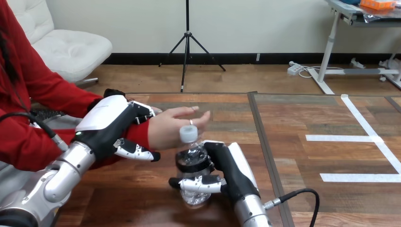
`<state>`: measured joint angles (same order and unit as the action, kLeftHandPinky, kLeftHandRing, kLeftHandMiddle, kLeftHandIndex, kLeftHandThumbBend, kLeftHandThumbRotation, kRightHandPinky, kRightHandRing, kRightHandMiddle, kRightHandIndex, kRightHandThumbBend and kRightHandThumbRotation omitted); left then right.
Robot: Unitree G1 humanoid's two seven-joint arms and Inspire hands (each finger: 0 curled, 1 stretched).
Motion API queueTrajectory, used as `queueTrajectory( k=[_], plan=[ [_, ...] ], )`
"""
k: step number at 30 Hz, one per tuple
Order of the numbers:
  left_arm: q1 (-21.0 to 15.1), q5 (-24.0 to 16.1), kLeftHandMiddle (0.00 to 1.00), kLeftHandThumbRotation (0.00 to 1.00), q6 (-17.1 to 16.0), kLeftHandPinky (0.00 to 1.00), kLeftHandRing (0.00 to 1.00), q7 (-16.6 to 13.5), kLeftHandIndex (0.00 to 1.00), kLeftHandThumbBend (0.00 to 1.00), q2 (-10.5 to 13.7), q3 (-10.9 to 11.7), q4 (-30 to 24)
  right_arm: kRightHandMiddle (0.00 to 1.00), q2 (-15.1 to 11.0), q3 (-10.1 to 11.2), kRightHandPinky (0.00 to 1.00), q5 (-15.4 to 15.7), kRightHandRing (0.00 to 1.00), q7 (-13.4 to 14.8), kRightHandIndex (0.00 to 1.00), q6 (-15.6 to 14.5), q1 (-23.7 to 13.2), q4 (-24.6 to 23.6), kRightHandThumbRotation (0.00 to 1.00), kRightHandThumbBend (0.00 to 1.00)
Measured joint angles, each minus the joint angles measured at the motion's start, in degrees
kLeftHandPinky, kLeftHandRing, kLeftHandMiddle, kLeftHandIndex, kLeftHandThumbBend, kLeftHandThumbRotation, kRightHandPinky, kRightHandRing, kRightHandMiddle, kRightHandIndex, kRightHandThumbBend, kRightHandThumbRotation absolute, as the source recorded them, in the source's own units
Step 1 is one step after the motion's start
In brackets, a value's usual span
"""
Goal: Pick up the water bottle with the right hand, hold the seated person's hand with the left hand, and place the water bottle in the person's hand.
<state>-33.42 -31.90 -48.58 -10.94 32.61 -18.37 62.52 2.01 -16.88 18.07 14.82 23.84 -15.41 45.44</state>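
A clear water bottle [193, 163] with a white cap and a black band stands upright just below the person's hand. My right hand [222, 172] is shut on the bottle, its thumb and fingers curled round the lower body. The person's hand [172, 126] reaches in from the left, palm toward the bottle, with its fingers extended above the cap. My left hand [113, 125] is on the person's wrist at the red sleeve [137, 134]: its fingers curl over the top and its thumb passes underneath.
The wooden table [142, 194] stretches ahead, with a dark seam [262, 142] running down its middle. White tape lines [359, 138] mark the surface at the right. The person's red-sleeved arm [42, 118] lies along the left side.
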Motion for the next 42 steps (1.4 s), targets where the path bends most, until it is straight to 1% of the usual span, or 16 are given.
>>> queueTrajectory(
  k=[8,17,31,42],
  plan=[
    [0.12,0.0,0.41,0.0,-0.43,0.29,0.35,-0.12,0.42,0.79,0.25,0.45,0.0,0.5,-0.01,1.13,0.37,-0.16,0.45,0.57,0.48,1.94,-2.77,4.53,0.0,0.81],
    [0.39,0.05,0.41,0.0,-0.88,0.29,0.35,0.1,0.42,0.78,0.25,1.07,-0.08,0.51,-0.07,2.2,0.36,-0.11,0.45,1.46,0.48,3.18,-5.78,9.0,0.0,0.82],
    [0.82,-0.04,0.42,0.02,-2.03,0.3,0.36,0.14,0.43,0.79,0.23,1.25,-0.4,0.51,-0.02,2.64,0.37,0.09,0.46,3.18,0.48,4.39,-8.84,14.0,0.0,0.84],
    [1.19,-0.18,0.42,0.03,-2.7,0.31,0.36,0.13,0.43,0.79,0.2,1.24,-0.94,0.5,0.02,3.14,0.38,0.11,0.44,3.87,0.48,4.8,-11.24,17.53,0.0,0.85]
  ],
)
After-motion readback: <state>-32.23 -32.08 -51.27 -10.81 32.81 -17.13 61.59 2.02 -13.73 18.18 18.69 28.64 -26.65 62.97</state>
